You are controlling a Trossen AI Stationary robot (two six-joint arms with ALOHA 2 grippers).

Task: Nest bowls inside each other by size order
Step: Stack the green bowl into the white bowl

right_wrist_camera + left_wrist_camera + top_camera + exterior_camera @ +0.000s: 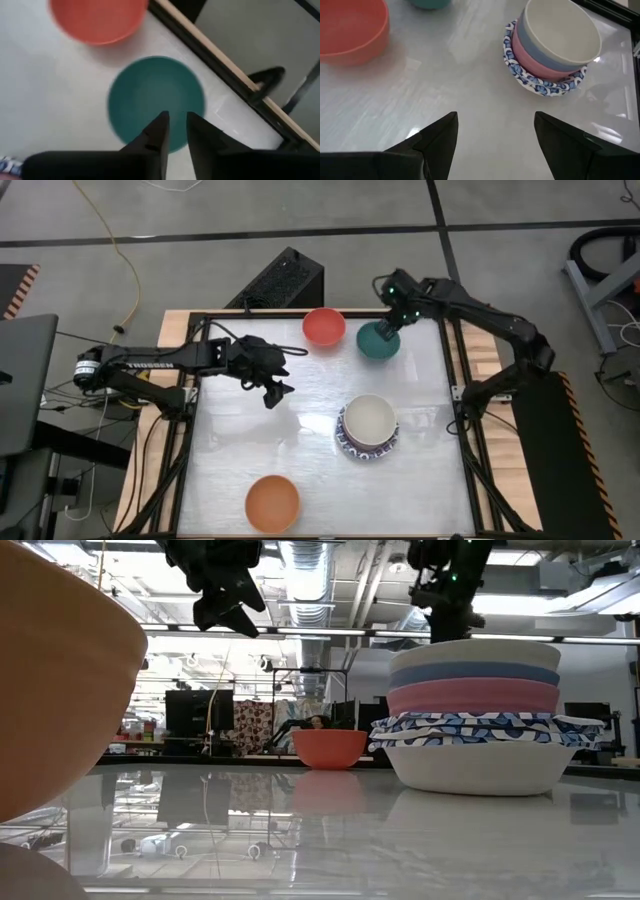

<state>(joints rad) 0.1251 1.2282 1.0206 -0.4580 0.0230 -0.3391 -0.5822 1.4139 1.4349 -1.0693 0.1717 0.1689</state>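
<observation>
The right claw (392, 326) hangs directly over the teal bowl (379, 341) at upper centre-right of the high view, fingers slightly apart, gripping nothing. The left claw (272, 383), wide apart, waits mid-left. Loose bowls: one teal, one red (324, 326), one orange (272, 503); one stack (368, 427).
</observation>
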